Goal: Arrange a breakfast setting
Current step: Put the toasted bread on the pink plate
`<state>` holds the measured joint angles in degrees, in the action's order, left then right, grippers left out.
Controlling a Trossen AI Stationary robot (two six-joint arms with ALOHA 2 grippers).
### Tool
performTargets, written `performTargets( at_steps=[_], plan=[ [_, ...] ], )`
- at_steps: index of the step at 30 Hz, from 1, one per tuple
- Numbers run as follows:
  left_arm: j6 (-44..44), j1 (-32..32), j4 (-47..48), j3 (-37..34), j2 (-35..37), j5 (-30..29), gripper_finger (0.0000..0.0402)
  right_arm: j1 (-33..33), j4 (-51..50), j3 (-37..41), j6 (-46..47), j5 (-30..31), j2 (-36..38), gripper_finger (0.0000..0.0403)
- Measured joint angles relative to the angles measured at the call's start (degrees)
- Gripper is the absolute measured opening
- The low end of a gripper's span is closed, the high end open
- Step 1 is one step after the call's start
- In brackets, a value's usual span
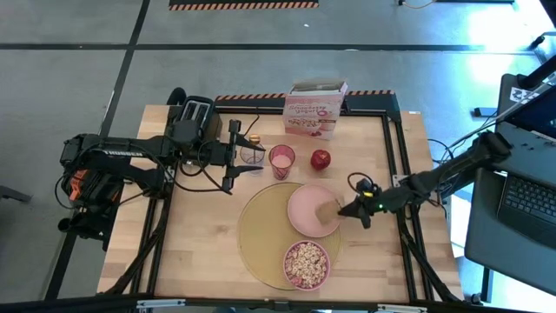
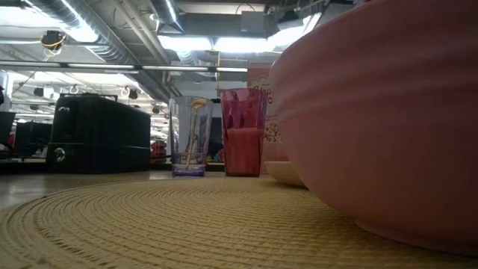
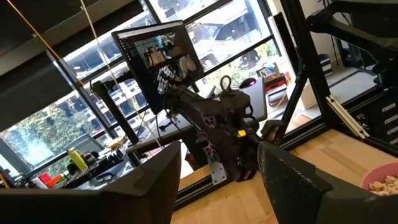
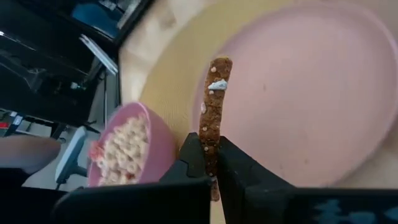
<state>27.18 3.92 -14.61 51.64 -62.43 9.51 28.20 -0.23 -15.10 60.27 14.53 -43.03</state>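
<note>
The round tan placemat (image 1: 265,235) lies at the table's middle front. On it rest the pale pink plate (image 1: 304,204) and the pink bowl (image 1: 306,263), which is filled with cereal. My right gripper (image 1: 350,209) is shut on the brown toast slice (image 1: 328,210) over the plate's right part. The red apple (image 1: 321,159) sits behind the mat. The gold spoon (image 2: 193,131) stands in a clear glass (image 1: 252,155). My left gripper (image 1: 233,156) is open and empty, high above the table. My right gripper pinches the toast's near edge (image 4: 212,152) between its two fingers, one on each broad face. The fingers come roughly level from the table's right. The toast reaches out from the fingertips over the plate (image 4: 298,93); whether it touches the plate I cannot tell.
A pink cup (image 1: 281,159) stands between the glass and the apple. The black toaster (image 1: 195,117) is at the back left and the cereal box (image 1: 314,109) at the back middle. Bare wood lies left of the mat.
</note>
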Motion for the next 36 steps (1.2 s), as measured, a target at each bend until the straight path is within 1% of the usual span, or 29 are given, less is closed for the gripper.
performTargets(
  at_steps=[2,5,8,14,22,30,36],
  plan=[
    [0.0,0.0,0.0,0.0,0.0,0.0,0.0204,0.4,0.0,1.3,2.2,-0.1,-0.4,0.0],
    [0.0,0.0,0.0,0.0,0.0,0.0,0.0204,0.1,0.1,2.5,2.9,-1.2,-1.1,0.0],
    [0.0,0.0,0.0,0.0,0.0,0.0,0.0204,-1.1,0.6,2.6,2.2,-3.3,-1.9,0.0],
    [0.0,0.0,0.0,0.0,0.0,0.0,0.0204,-3.4,2.2,2.6,0.0,-5.2,-4.0,0.0],
    [0.0,0.0,0.1,0.0,0.0,0.0,0.0204,-4.8,8.9,2.6,-1.9,-8.1,-10.8,0.0],
    [0.0,0.0,0.2,0.0,0.0,0.0,0.0204,-4.7,14.5,2.6,-2.3,-9.1,-16.4,0.0003],
    [0.0,0.0,0.2,0.0,0.0,0.0,0.0204,-4.7,14.3,2.6,-2.3,-9.6,-16.9,0.0022]
  ],
)
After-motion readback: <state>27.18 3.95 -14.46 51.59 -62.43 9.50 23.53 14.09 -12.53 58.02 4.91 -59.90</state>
